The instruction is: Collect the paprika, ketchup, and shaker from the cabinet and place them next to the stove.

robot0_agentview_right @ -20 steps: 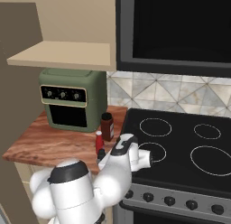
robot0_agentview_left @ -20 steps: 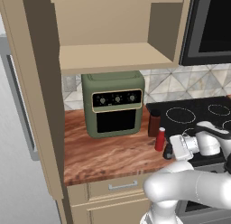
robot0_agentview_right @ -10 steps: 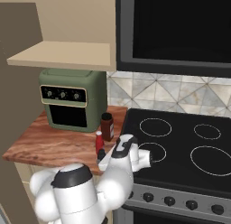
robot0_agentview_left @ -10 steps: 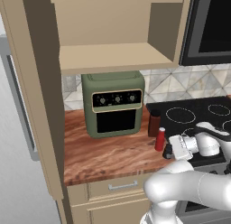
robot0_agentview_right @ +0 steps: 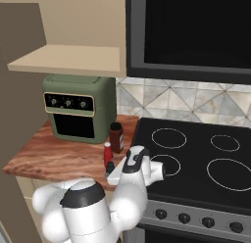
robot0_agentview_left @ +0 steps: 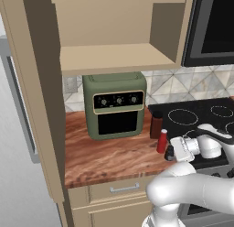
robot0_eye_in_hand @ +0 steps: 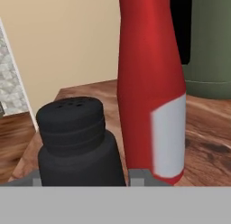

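The small black shaker (robot0_eye_in_hand: pixel 74 142) stands low between my gripper's (robot0_eye_in_hand: pixel 85 179) two grey fingertips, which sit snug against its sides. Just to its right rises the slim red ketchup (robot0_eye_in_hand: pixel 151 87) with its pale label, upright on the wooden counter. From the base, the shaker (robot0_agentview_right: pixel 111 167) is at the counter's front beside the stove (robot0_agentview_right: pixel 196 154), half covered by my gripper (robot0_agentview_right: pixel 116 174). The ketchup (robot0_agentview_right: pixel 107 154) and the dark paprika (robot0_agentview_right: pixel 116 137) stand behind it. The left base view shows the paprika (robot0_agentview_left: pixel 156 124), ketchup (robot0_agentview_left: pixel 162 140), gripper (robot0_agentview_left: pixel 176 151) and the cabinet (robot0_agentview_left: pixel 114 56) shelf above.
An olive-green toaster oven (robot0_agentview_left: pixel 116 105) stands at the back of the wooden counter (robot0_agentview_left: pixel 109 159), left of the jars. A black microwave (robot0_agentview_right: pixel 191 31) hangs over the stove. A tall tan side panel (robot0_agentview_left: pixel 41 98) borders the counter's left end, and a drawer front (robot0_agentview_left: pixel 121 189) sits below.
My hand with the shaker has crept slightly left and down beside the ketchup. The arm's shoulder has shifted a little; paprika and ketchup have stayed put.
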Robot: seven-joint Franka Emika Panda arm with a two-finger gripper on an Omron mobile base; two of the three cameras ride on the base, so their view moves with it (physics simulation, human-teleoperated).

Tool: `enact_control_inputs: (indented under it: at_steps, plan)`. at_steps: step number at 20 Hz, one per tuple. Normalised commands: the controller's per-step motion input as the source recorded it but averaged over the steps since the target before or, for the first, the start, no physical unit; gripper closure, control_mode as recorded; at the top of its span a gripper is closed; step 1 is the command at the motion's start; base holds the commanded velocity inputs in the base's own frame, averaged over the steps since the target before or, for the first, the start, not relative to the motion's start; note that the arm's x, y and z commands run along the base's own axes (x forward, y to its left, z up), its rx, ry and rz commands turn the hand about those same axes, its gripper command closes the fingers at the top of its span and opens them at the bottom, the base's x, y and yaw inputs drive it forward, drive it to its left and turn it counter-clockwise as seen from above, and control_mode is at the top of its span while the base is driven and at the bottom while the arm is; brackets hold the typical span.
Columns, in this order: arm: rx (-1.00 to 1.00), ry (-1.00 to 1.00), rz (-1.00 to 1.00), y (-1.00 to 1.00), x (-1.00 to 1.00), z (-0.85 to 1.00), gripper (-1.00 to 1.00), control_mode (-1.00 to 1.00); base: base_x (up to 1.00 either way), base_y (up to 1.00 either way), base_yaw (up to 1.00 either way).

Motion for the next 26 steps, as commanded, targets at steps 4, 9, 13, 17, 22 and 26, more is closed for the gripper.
enact_control_inputs:
  at_steps: [4, 9, 13, 17, 22, 26]
  plan:
    - [0.0, 0.0, 0.02, 0.0, 0.04, -0.2, 1.0, -1.0, 0.0, 0.0, 0.0]
    - [0.0, 0.0, 0.02, 0.0, 0.04, -0.21, 1.0, -1.0, 0.0, 0.0, 0.0]
    - [0.0, 0.0, 0.02, 0.0, 0.01, -0.18, -1.0, -1.0, 0.0, 0.0, 0.0]
    - [0.0, -0.03, 0.0, -0.04, -0.03, -0.1, -1.0, -1.0, 0.0, 0.0, 0.0]
    - [0.0, -0.02, 0.0, -0.14, -0.11, -0.07, -1.0, -1.0, 0.0, 0.0, 0.0]
    - [0.0, 0.0, 0.0, -0.19, -0.04, -0.01, -1.0, -1.0, 0.0, 0.0, 0.0]
